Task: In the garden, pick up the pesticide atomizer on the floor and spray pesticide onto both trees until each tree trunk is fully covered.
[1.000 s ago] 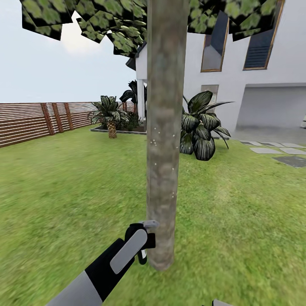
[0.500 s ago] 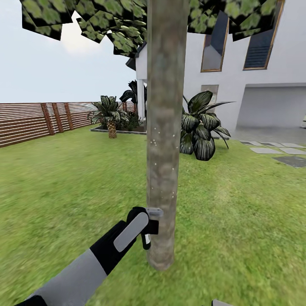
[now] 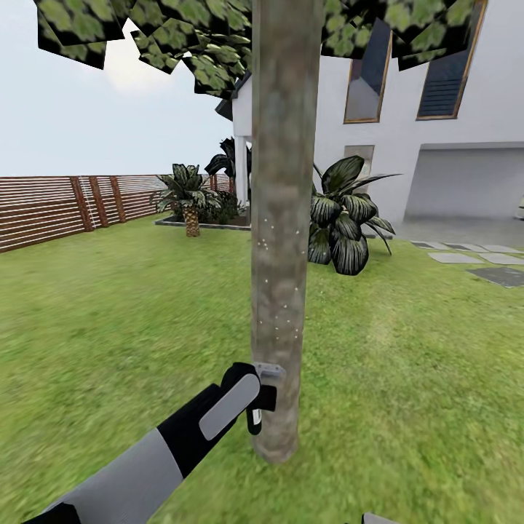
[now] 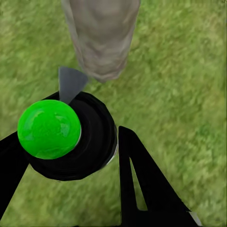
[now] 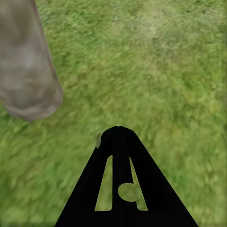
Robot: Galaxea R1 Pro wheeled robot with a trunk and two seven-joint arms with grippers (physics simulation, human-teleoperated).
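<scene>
The left gripper [image 4: 71,156] pinches the atomizer [image 4: 66,137], its body showing from under its green cap, beside the tree trunk [image 3: 280,218], whose top is cut off; the right gripper's [image 5: 118,130] jaws are pressed together.

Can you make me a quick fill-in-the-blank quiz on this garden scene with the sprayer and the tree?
1. The left tool is shut on the ____, which has a green cap.
2. The nozzle points at the tree ____.
3. The ground around the tree is covered in ____.
4. The fence behind the lawn is made of horizontal ____ slats.

Missing words: atomizer; trunk; grass; wooden
</scene>
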